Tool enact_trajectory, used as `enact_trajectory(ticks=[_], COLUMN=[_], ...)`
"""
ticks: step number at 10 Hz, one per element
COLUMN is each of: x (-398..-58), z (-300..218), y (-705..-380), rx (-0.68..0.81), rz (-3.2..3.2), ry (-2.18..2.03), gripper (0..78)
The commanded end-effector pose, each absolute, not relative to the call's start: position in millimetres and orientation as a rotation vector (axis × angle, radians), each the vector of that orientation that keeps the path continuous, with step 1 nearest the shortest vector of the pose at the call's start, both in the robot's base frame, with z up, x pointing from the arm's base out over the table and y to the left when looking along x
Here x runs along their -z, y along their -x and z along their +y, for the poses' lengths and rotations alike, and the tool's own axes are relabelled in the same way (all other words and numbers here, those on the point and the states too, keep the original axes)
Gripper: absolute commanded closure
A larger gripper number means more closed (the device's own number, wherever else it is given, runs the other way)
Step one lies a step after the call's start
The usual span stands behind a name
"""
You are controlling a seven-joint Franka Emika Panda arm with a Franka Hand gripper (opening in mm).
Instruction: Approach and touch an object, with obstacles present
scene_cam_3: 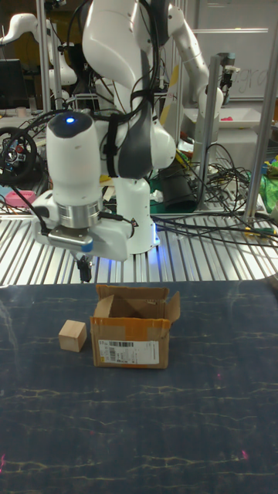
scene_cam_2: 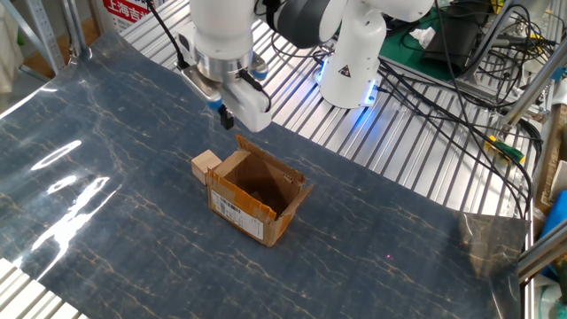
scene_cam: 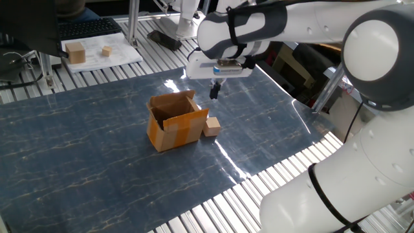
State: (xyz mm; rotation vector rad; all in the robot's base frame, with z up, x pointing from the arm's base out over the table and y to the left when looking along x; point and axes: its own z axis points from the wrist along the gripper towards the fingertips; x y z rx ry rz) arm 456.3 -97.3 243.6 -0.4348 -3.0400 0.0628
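A small pale wooden cube [scene_cam: 211, 126] [scene_cam_2: 205, 164] [scene_cam_3: 72, 336] rests on the blue marbled mat, right beside the open orange-brown cardboard box [scene_cam: 175, 121] [scene_cam_2: 258, 196] [scene_cam_3: 132, 333]. My gripper [scene_cam: 215, 92] [scene_cam_2: 227, 117] [scene_cam_3: 84, 271] hangs in the air above and behind the cube, clear of the box flaps. Its dark fingers are pressed together with nothing between them. A gap of air separates the fingertips from the cube.
A white sheet [scene_cam: 103, 54] at the back of one fixed view carries two more wooden blocks [scene_cam: 75, 52]. The robot base [scene_cam_2: 350, 66] and cables [scene_cam_2: 461, 97] stand on the metal slats beyond the mat. A metal post [scene_cam_3: 263, 116] stands at right.
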Motion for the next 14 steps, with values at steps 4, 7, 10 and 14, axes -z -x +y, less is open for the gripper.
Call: enact_trajectory(ticks=[4, 7, 10, 14], x=[-236.1, -236.1, -236.0, -236.0], z=[-106.4, -106.4, -106.3, -106.3], y=[-453.1, -453.0, -453.1, -453.1], rx=[-0.069, -0.073, -0.072, -0.079], rz=[-3.016, -3.010, -3.009, -2.969], ry=[0.607, 0.637, 0.636, 0.823], gripper=[77.6, 77.6, 77.6, 77.6])
